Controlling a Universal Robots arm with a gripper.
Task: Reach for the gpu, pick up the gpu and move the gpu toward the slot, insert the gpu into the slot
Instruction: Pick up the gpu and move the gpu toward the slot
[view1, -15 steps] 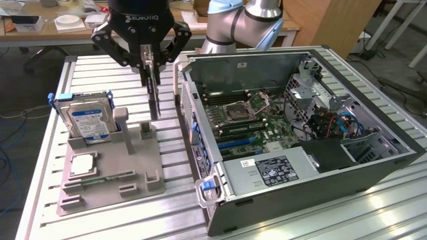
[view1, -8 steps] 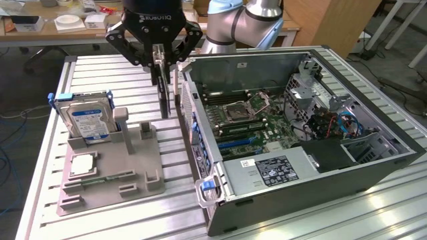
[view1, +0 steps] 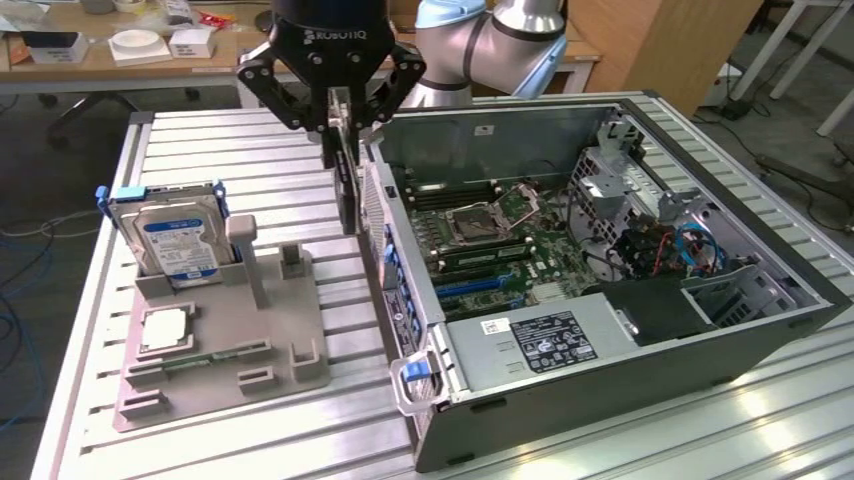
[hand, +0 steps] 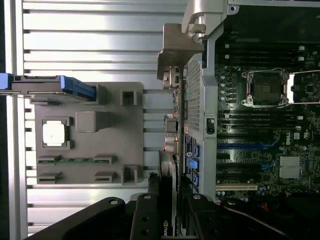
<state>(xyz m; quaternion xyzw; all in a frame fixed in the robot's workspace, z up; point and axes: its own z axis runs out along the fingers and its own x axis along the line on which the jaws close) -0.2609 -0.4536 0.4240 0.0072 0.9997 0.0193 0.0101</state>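
Note:
My gripper (view1: 342, 125) hangs over the slatted table, between the grey fixture and the open computer case, shut on the gpu (view1: 351, 175). The dark card hangs on edge from the fingers, just outside the case's rear wall and clear of the table. In the wrist view the gpu (hand: 168, 165) runs edge-on away from my gripper (hand: 169, 212), with its pale metal bracket (hand: 176, 52) at the far end beside the case wall. The blue slot (view1: 470, 286) lies on the motherboard inside the case; the wrist view shows the slot (hand: 240, 146) past the wall from the card.
A grey fixture (view1: 287, 340) on the exterior view's left holds an upright blue-labelled hard drive (view1: 174, 240), a square processor (view1: 163, 328) and a green memory stick (view1: 200, 355). The open case (view1: 747, 330) has raised walls, a power supply (view1: 554, 340) and cables.

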